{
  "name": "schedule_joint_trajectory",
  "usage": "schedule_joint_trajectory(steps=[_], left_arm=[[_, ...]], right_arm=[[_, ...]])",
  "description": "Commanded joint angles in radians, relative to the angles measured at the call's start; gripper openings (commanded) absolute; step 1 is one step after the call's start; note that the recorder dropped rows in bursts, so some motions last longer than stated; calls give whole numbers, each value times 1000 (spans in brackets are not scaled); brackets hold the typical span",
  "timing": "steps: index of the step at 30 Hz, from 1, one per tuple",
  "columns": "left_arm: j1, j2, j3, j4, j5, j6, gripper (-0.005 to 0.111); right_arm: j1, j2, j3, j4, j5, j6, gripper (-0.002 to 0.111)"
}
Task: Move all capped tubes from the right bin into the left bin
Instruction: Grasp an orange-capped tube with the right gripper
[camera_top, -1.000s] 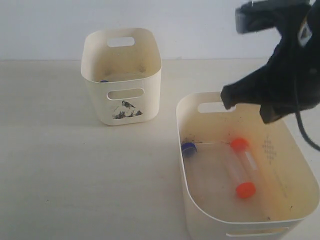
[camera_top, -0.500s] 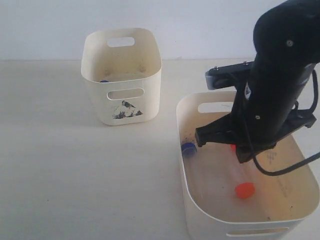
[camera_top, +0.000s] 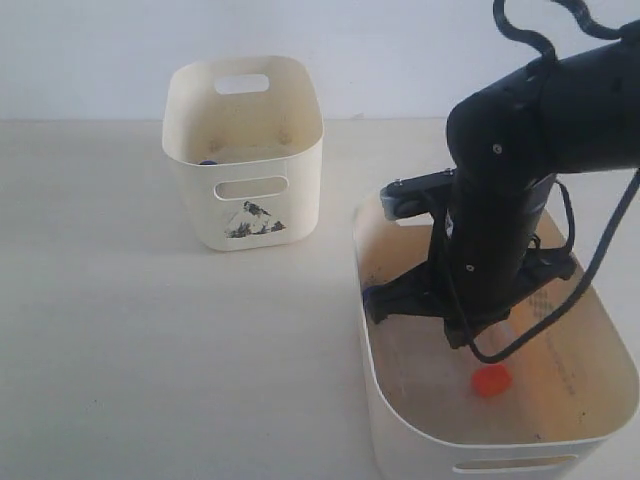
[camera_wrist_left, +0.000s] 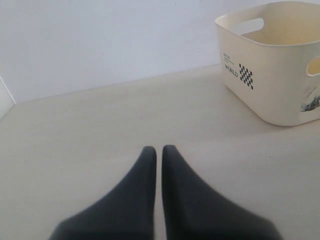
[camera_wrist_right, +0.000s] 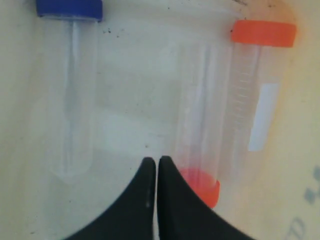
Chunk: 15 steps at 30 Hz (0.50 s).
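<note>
The right bin (camera_top: 400, 432) holds three capped tubes. In the right wrist view a blue-capped tube (camera_wrist_right: 72, 95) lies apart from two orange-capped tubes (camera_wrist_right: 250, 100) (camera_wrist_right: 196, 105) lying side by side, caps at opposite ends. My right gripper (camera_wrist_right: 154, 161) is shut with nothing in it, its tips low over the bin floor beside the nearer orange cap (camera_wrist_right: 206, 186). In the exterior view the right arm (camera_top: 500, 220) hides most of the tubes; one orange cap (camera_top: 491, 380) shows. The left bin (camera_top: 243, 215) holds a blue cap (camera_top: 207, 161). My left gripper (camera_wrist_left: 155, 149) is shut and empty over the table.
The left bin (camera_wrist_left: 280, 75) stands a little ahead of the left gripper, off to one side. A pale wall runs behind the cream table (camera_top: 120, 330). The right arm's cable (camera_top: 530, 40) loops above the right bin.
My right arm has come down from above the right bin's far rim into the bin, now covering the blue cap and one orange cap. The tubes have not moved.
</note>
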Motion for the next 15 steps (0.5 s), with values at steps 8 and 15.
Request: schedule_joint_trajectory(steps=[8, 15], left_arm=[[-1, 0, -4, -4, -9, -13, 4], [-1, 0, -4, -4, -9, -13, 4]], right_arm=[[-4, 60, -1, -21, -59, -51, 1], [-4, 60, -1, -89, -31, -63, 1]])
